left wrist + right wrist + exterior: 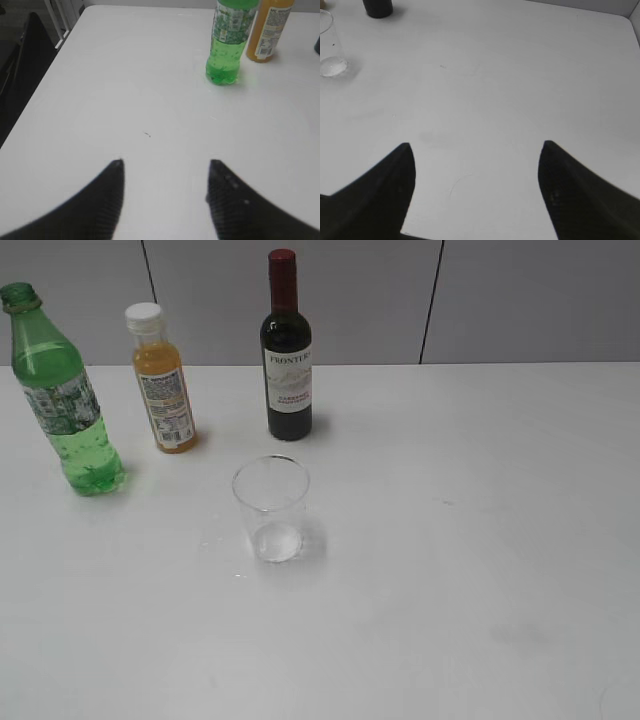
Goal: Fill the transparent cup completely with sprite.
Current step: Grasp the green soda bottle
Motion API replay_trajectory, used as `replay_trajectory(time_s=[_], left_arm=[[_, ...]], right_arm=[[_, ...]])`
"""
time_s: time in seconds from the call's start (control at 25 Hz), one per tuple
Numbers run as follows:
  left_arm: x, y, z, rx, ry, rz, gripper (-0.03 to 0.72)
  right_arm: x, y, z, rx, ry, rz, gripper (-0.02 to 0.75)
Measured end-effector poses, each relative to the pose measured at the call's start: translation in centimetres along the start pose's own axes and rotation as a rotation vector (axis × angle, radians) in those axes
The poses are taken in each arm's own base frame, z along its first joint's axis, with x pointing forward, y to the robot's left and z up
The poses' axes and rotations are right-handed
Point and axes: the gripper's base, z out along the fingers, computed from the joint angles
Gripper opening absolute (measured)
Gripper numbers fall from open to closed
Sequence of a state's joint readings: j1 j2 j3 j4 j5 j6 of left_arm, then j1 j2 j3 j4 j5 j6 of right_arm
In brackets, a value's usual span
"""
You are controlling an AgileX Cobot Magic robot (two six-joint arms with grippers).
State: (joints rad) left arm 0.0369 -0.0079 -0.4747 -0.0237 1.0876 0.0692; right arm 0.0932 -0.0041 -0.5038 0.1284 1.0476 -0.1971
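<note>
The transparent cup (271,508) stands upright near the table's middle and looks empty; the right wrist view catches it at its upper left corner (330,47). The sprite sits in a capped green bottle (62,395) at the far left, also seen in the left wrist view (227,42). My left gripper (166,162) is open over bare table, well short of the green bottle, with nothing between its fingers. My right gripper (477,145) is open too, empty, right of the cup. Neither gripper shows in the exterior view.
An orange-juice bottle (164,380) with a white cap stands right of the green bottle. A dark wine bottle (288,350) stands behind the cup. The white table (470,570) ends on the left at an edge (45,75) with dark floor beyond.
</note>
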Motion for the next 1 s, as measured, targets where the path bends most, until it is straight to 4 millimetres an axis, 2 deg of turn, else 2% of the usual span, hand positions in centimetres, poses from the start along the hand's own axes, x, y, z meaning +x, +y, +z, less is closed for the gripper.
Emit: replay_trajectory(time_s=[0.04, 0.08, 0.2, 0.44, 0.68, 0.84, 1.0], left_arm=[[0.0, 0.0, 0.0, 0.0, 0.0, 0.0, 0.588], [0.0, 0.0, 0.0, 0.0, 0.0, 0.0, 0.613], [0.0, 0.0, 0.0, 0.0, 0.0, 0.0, 0.644], [-0.4, -0.2, -0.2, 0.017, -0.039, 0.009, 0.649], [-2.9, -0.1, -0.7, 0.001, -0.281, 0.077, 0.645], [-4.8, 0.1, 0.4, -0.012, -0.353, 0.083, 0.638], [-6.4, 0.3, 2.4, -0.02, -0.413, 0.068, 0.629]], right_arm=[[0.0, 0.0, 0.0, 0.0, 0.0, -0.001, 0.582], [0.0, 0.0, 0.0, 0.0, 0.0, -0.001, 0.582], [0.0, 0.0, 0.0, 0.0, 0.0, -0.001, 0.582], [0.0, 0.0, 0.0, 0.0, 0.0, -0.001, 0.582], [0.0, 0.0, 0.0, -0.001, 0.0, 0.001, 0.582], [0.0, 0.0, 0.0, -0.001, 0.0, 0.001, 0.582], [0.0, 0.0, 0.0, -0.001, 0.0, 0.0, 0.582]])
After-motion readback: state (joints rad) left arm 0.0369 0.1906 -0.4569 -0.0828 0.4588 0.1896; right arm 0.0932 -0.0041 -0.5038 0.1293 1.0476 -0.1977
